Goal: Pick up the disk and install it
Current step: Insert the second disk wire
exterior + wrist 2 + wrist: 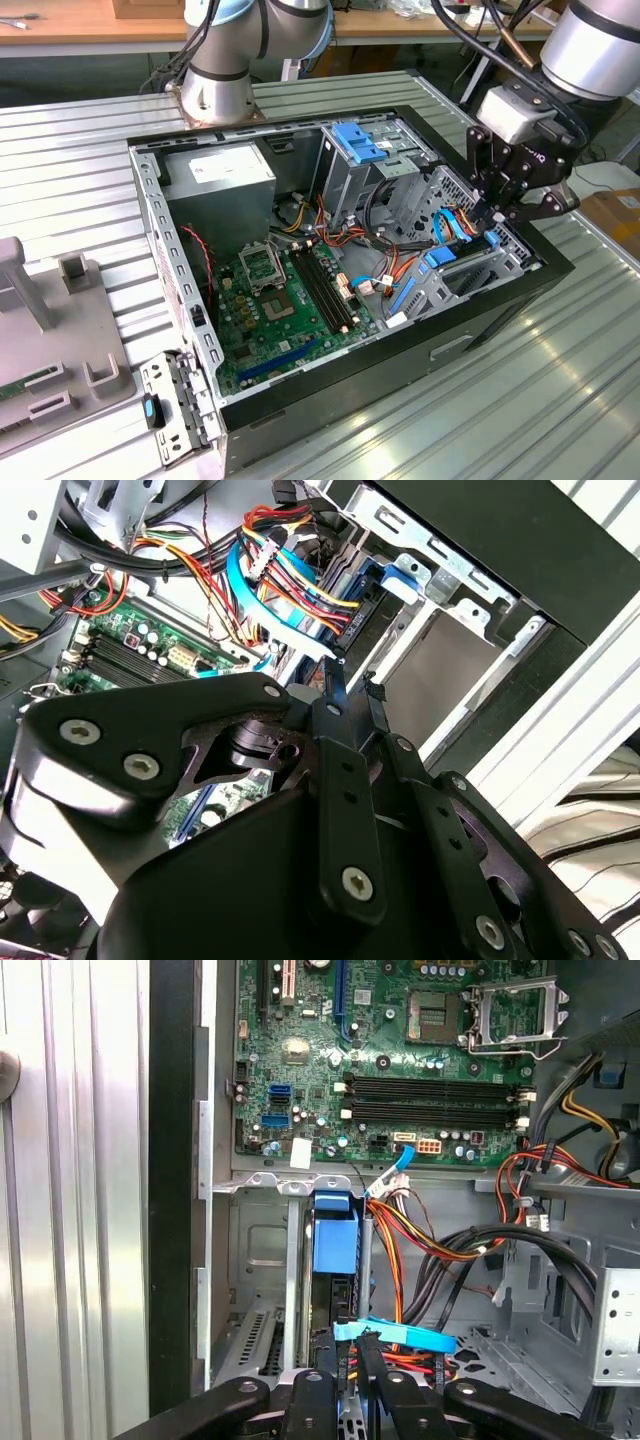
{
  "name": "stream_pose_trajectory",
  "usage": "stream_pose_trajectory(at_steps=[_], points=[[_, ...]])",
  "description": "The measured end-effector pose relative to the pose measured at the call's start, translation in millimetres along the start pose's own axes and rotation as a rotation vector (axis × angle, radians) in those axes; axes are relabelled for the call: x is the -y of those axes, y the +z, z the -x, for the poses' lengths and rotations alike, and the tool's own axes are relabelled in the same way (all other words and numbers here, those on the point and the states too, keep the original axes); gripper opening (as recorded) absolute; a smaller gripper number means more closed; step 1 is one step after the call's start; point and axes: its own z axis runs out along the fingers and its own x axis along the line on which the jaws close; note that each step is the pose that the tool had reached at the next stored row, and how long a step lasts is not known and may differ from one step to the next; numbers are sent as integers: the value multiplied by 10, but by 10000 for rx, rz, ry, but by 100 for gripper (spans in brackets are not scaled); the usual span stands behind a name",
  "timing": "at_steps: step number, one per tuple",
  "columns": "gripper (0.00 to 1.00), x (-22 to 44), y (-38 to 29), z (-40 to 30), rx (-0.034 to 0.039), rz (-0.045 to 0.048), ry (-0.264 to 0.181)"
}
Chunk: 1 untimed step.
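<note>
The disk (334, 1295) stands on edge in a slot of the metal drive cage (255, 1260) at the case's front. Its dark body and blue bracket (335, 1240) show in the first wrist view. My gripper (352, 1340) hovers right at the disk's near end, fingers drawn close together with nothing visible between them. In the exterior view the gripper (497, 215) hangs over the cage at the case's right end, beside blue plastic parts (440, 257). The second wrist view shows the two black fingertips (335, 675) almost touching, pointed into the cage.
The open computer case (180, 290) lies on a ribbed metal table (520, 400). Inside it are the green motherboard (285, 300), a grey power supply (220, 175) and bundles of coloured cables (450, 1250). A flat blue cable (400, 1336) crosses beside my fingertips. A second robot base (215, 95) stands behind.
</note>
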Motion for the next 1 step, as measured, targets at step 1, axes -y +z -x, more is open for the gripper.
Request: stream_pose_trajectory(at_steps=[1], points=[[23, 0, 0, 0, 0, 0, 0]])
